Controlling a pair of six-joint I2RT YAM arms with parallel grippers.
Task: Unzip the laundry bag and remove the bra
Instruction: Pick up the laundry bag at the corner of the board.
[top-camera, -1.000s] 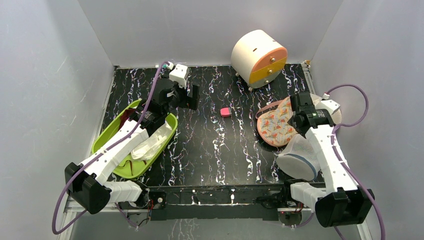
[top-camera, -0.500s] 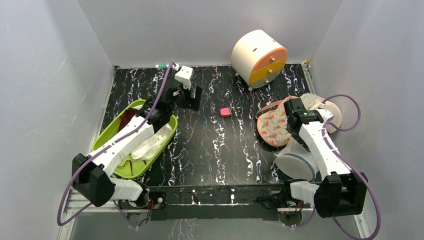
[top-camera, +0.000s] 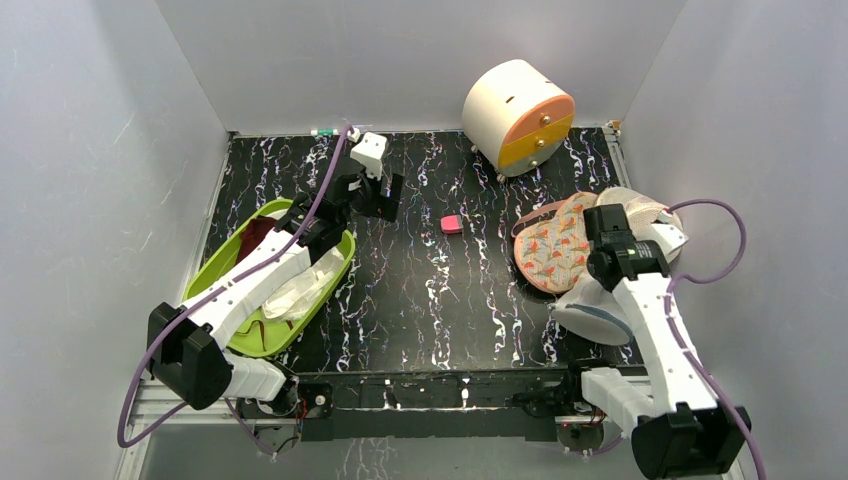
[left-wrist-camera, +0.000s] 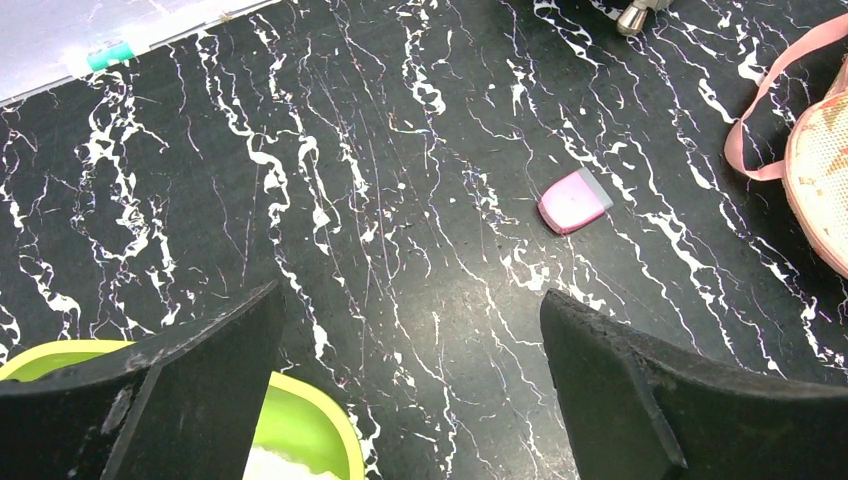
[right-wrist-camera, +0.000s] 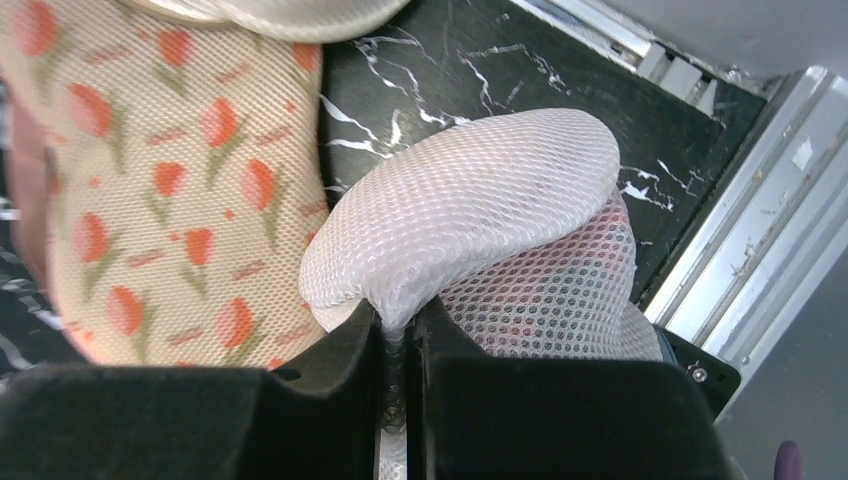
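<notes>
The domed mesh bag (right-wrist-camera: 470, 190), on the near side of the floral cloth (top-camera: 548, 250), is judged due for clearing: its fold should be drawn off without the cloth being dragged. The right claw (right-wrist-camera: 397, 320) is clenched on that fold; the left claw (left-wrist-camera: 408, 310), well left of the cloth, is spread wide, empty. The laundry bag (top-camera: 632, 197) is seen at the cloth's far right edge.
</notes>
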